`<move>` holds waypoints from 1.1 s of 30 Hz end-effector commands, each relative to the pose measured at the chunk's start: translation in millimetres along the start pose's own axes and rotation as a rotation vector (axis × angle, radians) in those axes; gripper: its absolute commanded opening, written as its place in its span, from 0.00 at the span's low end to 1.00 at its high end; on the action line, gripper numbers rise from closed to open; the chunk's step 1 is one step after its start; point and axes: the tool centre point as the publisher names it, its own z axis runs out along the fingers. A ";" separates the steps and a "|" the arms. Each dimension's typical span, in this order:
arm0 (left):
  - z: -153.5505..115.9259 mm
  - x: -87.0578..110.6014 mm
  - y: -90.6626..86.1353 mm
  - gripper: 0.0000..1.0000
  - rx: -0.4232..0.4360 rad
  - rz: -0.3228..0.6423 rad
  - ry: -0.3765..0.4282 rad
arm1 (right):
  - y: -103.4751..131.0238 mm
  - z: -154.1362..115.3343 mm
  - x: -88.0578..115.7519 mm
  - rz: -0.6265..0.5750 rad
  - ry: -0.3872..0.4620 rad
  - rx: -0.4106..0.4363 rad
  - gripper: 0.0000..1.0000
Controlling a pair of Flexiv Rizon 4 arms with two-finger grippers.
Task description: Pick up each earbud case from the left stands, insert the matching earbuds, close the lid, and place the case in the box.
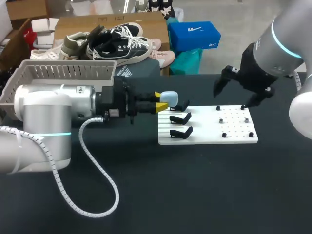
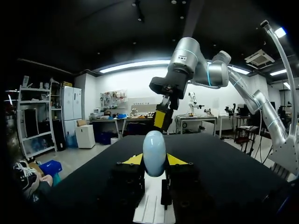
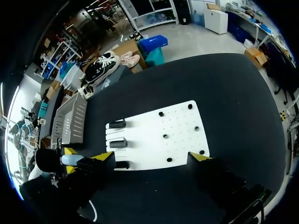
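While the left gripper (image 1: 160, 101) is clamping the pale blue earbud case (image 1: 168, 98) between both yellow tips, near the centre of the frame in the head view, the case is sitting just beside the uppermost of three black stands (image 1: 180, 118) on the white board (image 1: 204, 134). The right gripper (image 1: 237, 93) is hanging above the board's far side, upper right of the frame, with its fingers spread wide and grasping nothing. The slotted grey box (image 1: 63, 73) is lying at upper left.

Left arm (image 1: 48, 109) at nine o'clock: silver-white barrel, glowing cyan ring, black wrist, yellow fingertips (image 1: 161, 106). White ribbed cable (image 1: 117, 197) loops toward six. Right arm (image 1: 285, 41), two o'clock: same silver, cyan band, black wrist.
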 end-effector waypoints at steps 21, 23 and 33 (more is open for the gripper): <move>-171.4 36.7 47.7 0.00 -0.729 -0.076 0.331 | 0.3 0.4 2.7 0.003 -0.086 0.005 1.00; -180.5 39.0 52.1 0.00 -0.771 -0.081 0.351 | 0.3 0.4 2.7 0.003 -0.086 0.005 1.00; -223.0 52.8 93.6 0.00 -0.935 -0.131 0.437 | 0.3 0.4 2.7 0.003 -0.086 0.005 1.00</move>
